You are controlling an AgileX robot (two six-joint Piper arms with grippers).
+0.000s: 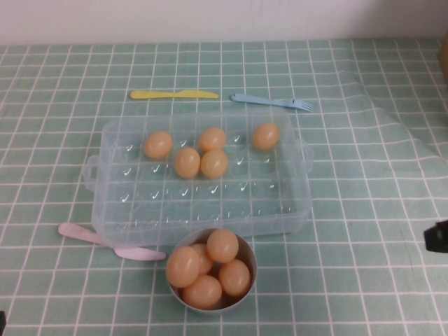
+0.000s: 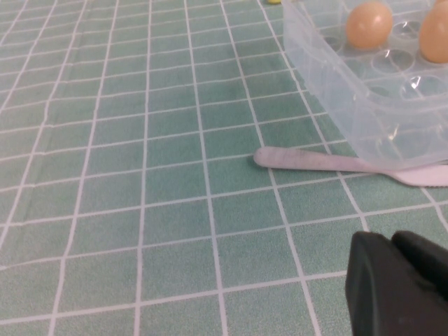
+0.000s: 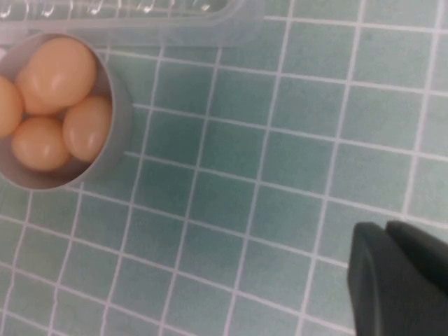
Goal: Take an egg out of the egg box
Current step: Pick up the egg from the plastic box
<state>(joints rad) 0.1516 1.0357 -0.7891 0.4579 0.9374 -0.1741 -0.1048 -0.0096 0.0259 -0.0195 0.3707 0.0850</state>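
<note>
The clear plastic egg box (image 1: 112,210) stands mid-table with several tan-orange eggs in its far half, such as one egg (image 1: 265,136) at the far right. The box wall (image 2: 336,84) and an egg (image 2: 369,24) also show in the left wrist view. My left gripper (image 2: 392,241) is shut and empty, low over the cloth at the table's front left, apart from the box. My right gripper (image 3: 386,227) is shut and empty at the right, level with the box's front edge; it shows at the high view's right edge (image 1: 437,236).
A grey bowl (image 1: 248,262) with several eggs stands just in front of the box, also in the right wrist view (image 3: 117,112). A pink utensil (image 1: 98,239) lies at the box's front left. A yellow knife (image 1: 173,94) and a blue fork (image 1: 273,102) lie behind it.
</note>
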